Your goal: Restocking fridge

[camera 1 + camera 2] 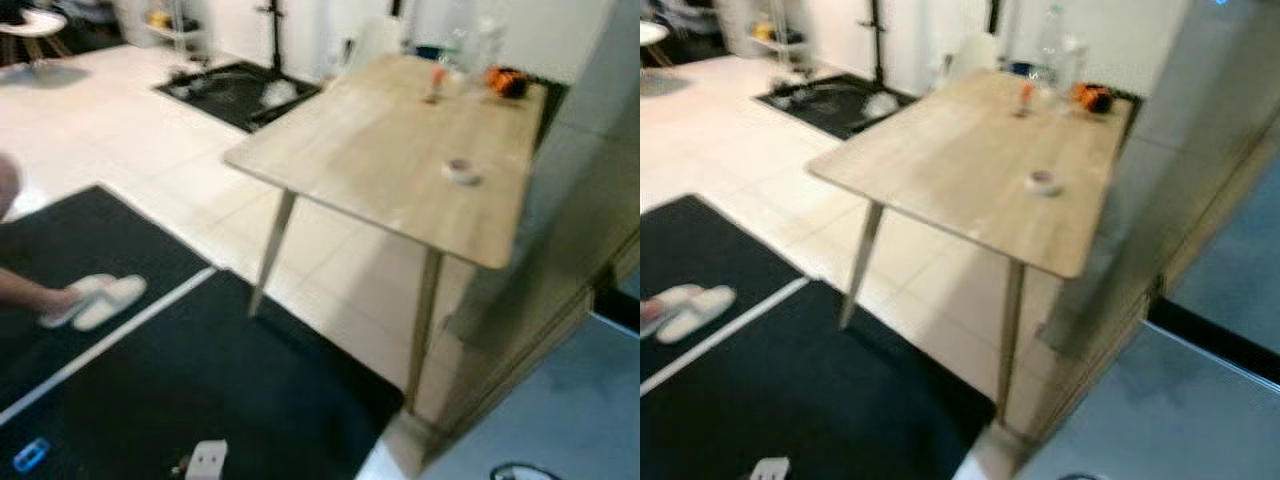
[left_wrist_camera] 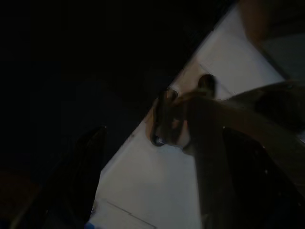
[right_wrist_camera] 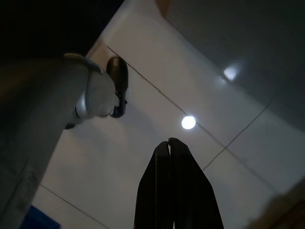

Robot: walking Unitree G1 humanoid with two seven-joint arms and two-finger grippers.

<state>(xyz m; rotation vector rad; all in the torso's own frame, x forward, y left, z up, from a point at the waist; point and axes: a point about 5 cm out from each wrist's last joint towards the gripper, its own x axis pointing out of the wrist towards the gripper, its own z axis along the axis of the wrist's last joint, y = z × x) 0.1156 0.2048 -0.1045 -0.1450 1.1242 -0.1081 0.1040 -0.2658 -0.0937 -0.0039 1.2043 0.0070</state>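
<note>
**Right gripper pressed shut above the tiles, table ahead**

Right gripper (image 3: 169,143) hangs low on my feed, its two black fingers pressed together tip to tip, pointing down at glossy white floor tiles (image 3: 143,157) that carry a bright light reflection. Beside it I see the robot's own pale leg and dark foot (image 3: 118,81). The left wrist view is very dark; I can make out a pale strip of floor and blurred dark shapes, and I cannot tell how the left gripper stands.

From the head cameras, all slightly blurred, I see a grey surface (image 1: 1210,200) along the right edge that may be the fridge, though I cannot be sure. Next to it stands a light wooden table (image 1: 380,150) on slanted legs. A black mat (image 1: 200,380) with a white stripe covers the near floor, and a second black mat (image 1: 235,92) lies farther back.

On the mat at the left, a person's foot wears a white slipper (image 1: 95,300). On the table sit a small round thing (image 1: 461,170), an orange-and-black thing (image 1: 507,81), a small orange-topped item (image 1: 434,85) and clear bottles (image 1: 1052,45) at the far end.
</note>
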